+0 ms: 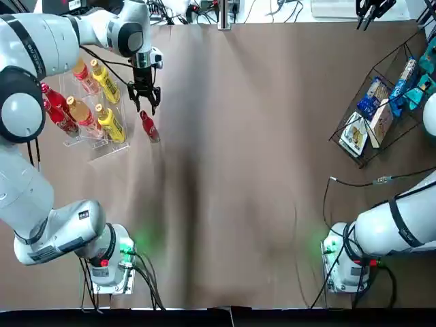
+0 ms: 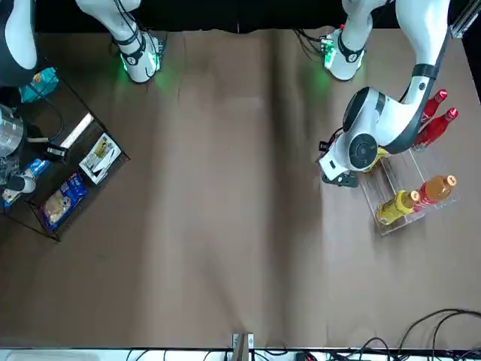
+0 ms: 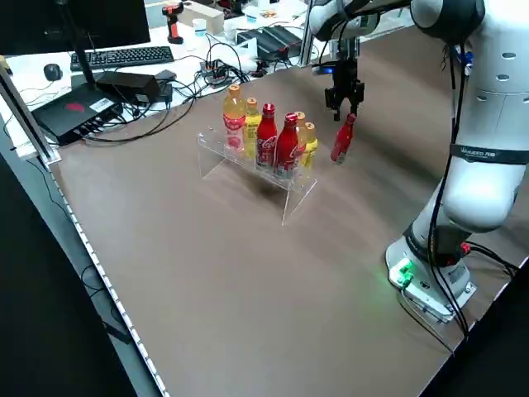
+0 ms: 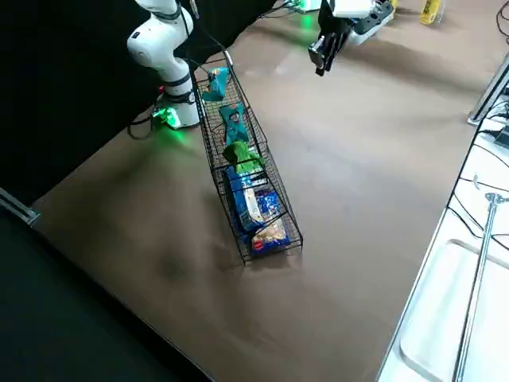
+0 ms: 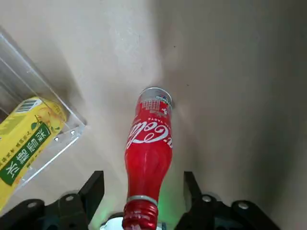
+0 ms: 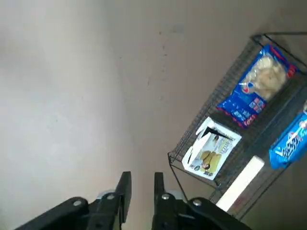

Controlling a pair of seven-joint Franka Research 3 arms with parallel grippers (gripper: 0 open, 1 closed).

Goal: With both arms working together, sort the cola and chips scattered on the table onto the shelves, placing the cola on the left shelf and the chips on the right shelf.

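Left gripper (image 1: 145, 102) hanging over cola bottle (image 1: 149, 127), upper left, beside clear shelf (image 1: 112, 148); jaws wide, holding nothing. Bottle upright; bump could tip it. Right gripper (image 6: 139, 191) jaws narrow, empty.

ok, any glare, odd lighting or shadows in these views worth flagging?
Top view: green base-light glow on the table and a broad dark band down its middle. Left wrist view: bright washed-out tabletop, and a green glint under the cola bottle. Right side view: left part nearly black.
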